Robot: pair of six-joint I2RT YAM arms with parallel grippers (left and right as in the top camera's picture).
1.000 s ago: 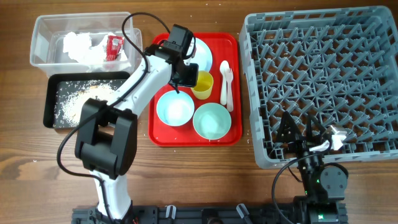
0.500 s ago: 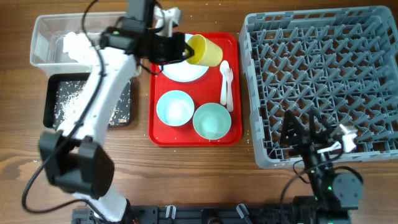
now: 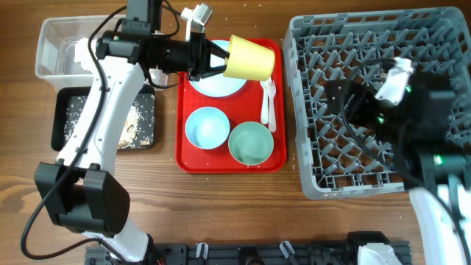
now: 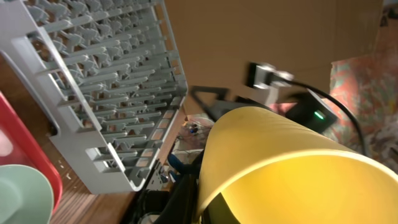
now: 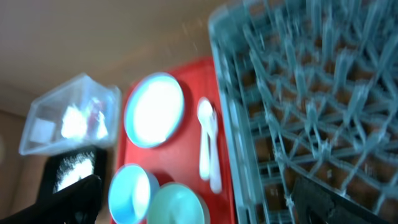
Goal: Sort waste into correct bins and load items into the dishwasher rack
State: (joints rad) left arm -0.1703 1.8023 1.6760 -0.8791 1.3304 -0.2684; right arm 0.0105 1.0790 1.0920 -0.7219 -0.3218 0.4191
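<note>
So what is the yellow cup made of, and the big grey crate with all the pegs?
The small yellow cup looks like smooth plastic: even colour, thin rim, soft sheen. The large grey pegged dishwasher rack looks like moulded matte plastic: grid and pegs share one uniform grey. That is only by look.

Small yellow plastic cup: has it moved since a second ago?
Yes. The small yellow plastic cup, gripped by the left tool, has risen off the flat red serving tray, shifting toward its far-right corner.
</note>
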